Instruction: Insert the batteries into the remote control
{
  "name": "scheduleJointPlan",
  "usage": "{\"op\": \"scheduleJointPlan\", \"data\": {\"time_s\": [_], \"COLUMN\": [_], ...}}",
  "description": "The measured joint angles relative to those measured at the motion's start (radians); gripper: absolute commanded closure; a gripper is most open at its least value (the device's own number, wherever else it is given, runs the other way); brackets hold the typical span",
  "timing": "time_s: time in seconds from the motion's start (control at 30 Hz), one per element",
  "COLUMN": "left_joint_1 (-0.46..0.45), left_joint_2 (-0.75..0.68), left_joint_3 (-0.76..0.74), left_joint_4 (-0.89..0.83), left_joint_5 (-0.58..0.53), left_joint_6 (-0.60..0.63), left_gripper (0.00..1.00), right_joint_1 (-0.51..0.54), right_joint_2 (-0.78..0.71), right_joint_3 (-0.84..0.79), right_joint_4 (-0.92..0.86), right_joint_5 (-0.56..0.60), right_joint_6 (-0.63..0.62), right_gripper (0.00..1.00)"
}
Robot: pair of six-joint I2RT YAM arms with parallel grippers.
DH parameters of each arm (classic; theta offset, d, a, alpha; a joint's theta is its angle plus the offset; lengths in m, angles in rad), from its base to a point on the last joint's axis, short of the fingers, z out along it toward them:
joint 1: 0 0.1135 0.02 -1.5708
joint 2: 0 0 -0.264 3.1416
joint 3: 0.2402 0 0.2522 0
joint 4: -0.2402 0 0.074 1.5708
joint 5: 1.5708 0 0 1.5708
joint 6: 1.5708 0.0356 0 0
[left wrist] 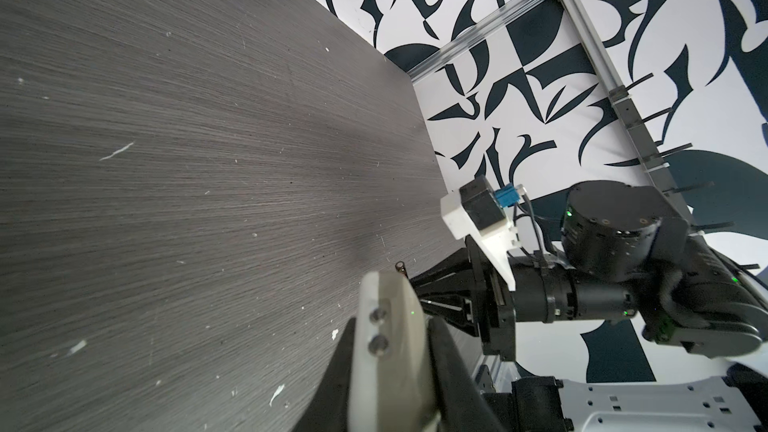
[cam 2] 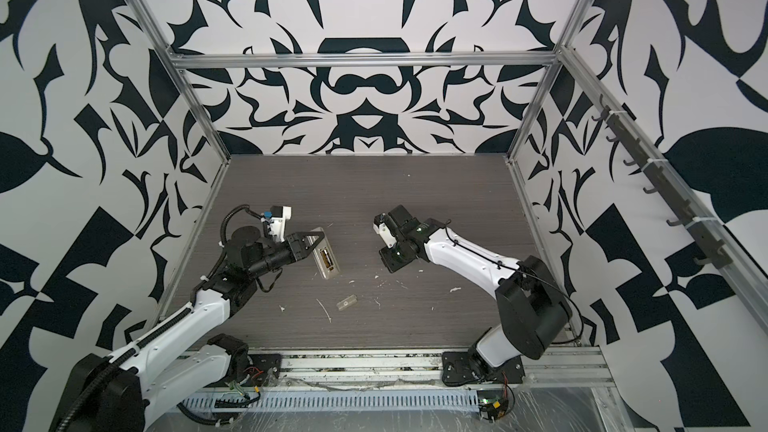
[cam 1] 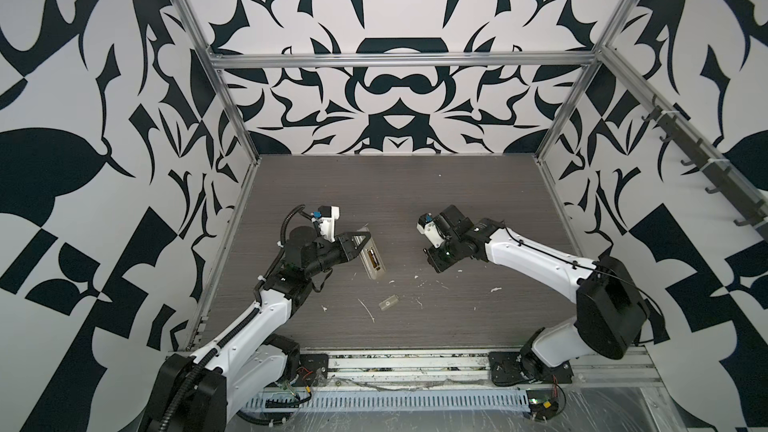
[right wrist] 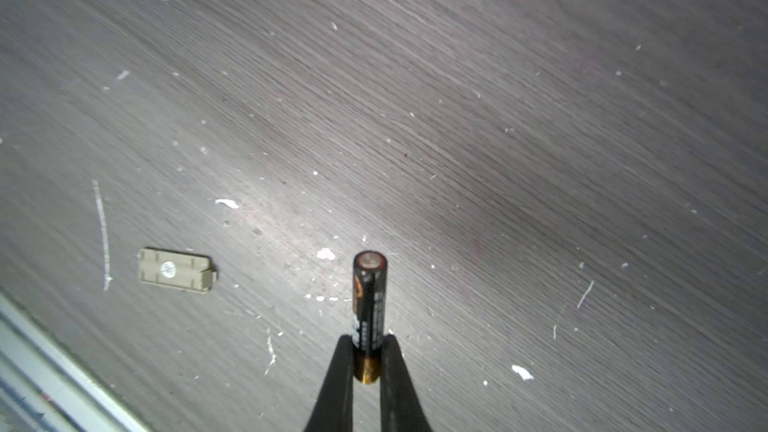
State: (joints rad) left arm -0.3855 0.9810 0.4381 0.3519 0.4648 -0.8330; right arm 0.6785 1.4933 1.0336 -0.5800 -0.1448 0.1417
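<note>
White walls (cam 1: 403,10) printed with bold dark navy leaf-like shapes enclose the cell on three sides, framed by silver aluminium rails (cam 1: 399,59). The floor is a grey wood-grain tabletop (cam 1: 395,189), flecked with small white scraps (cam 1: 495,289). A row of dark hooks (cam 1: 698,155) lines the right-hand rail.

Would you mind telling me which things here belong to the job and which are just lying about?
Job: remote control in the left gripper; battery in the right gripper.
Lying about: translucent cover; white scraps on the table.
</note>
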Motion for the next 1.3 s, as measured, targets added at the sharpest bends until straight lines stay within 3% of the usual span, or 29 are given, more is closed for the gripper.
{"op": "scheduleJointPlan", "data": {"time_s": [0.3,0.77,1.3], "left_joint_1": [0.001,0.026,0.032], "left_joint_2": [0.011,0.163,0.171], "left_joint_3": [0.005,0.020,0.022], "left_joint_4": [0.007,0.131,0.168], "left_joint_5": [0.008,0.076,0.090], "left_joint_6": [0.003,-0.016,-0.017], "left_gripper": [1.00,1.00,1.00], "right_joint_1": [0.012,0.035,0.083], "right_joint_2": [-0.021,-0.066,-0.072], "right_joint_3": [0.050,0.124,0.180], "right_joint_4": [-0.060,-0.137,-0.186], "right_joint_5": [0.020,0.062,0.062], "right_joint_6": [0.014,0.045,0.060], "right_gripper": [0.97,0.98,0.98]}}
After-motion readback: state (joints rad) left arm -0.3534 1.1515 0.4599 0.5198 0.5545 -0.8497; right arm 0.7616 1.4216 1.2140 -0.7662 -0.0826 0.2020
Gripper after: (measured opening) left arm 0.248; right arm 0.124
